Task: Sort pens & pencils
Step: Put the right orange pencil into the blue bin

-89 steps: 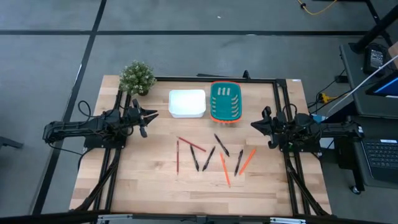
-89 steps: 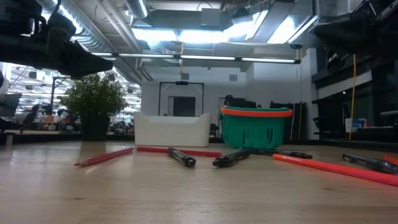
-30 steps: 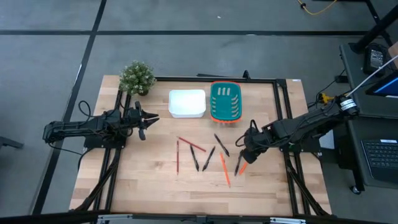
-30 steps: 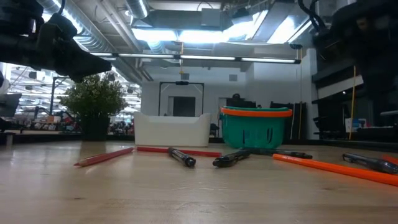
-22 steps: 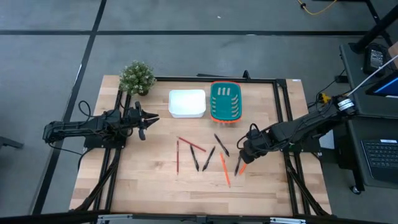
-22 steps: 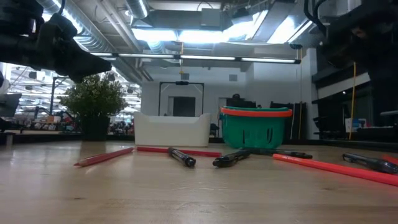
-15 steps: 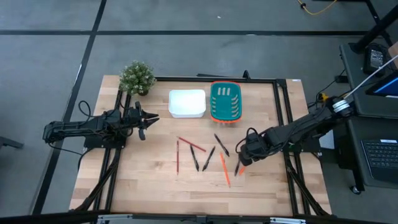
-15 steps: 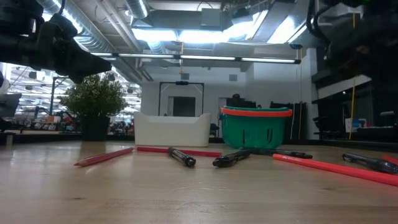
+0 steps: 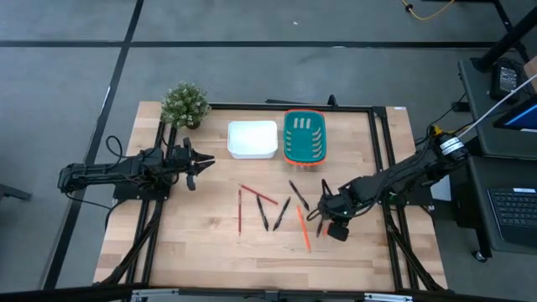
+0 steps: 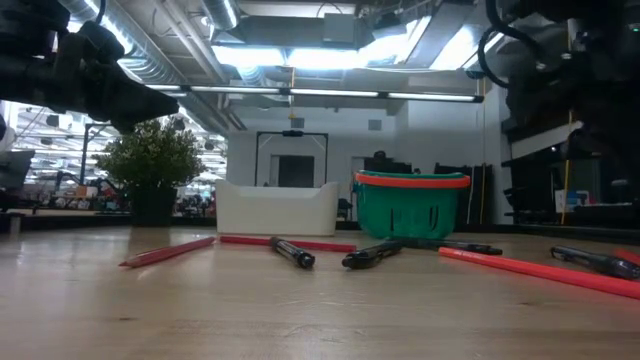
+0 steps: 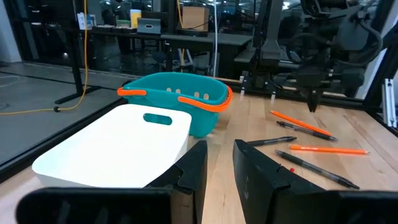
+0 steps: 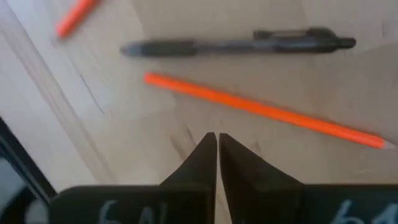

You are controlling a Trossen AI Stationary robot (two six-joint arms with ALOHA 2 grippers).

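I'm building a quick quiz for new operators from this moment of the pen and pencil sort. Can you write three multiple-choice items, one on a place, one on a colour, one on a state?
1. Where does the right gripper hang?
A. over the white tray
B. over the pens and pencils near the table's middle
C. beside the plant

2. What colour is the rim of the teal basket?
A. orange
B. white
C. black

3. How do the right gripper's fingers stand?
A. wide open
B. closed on a pencil
C. shut, holding nothing

Key: 1 B, the high view shows it above an orange pencil and a black pen, while the left gripper waits at the table's left. 2 A, the rim shows orange in the low view. 3 C, the right wrist view shows the fingers together with nothing between them.
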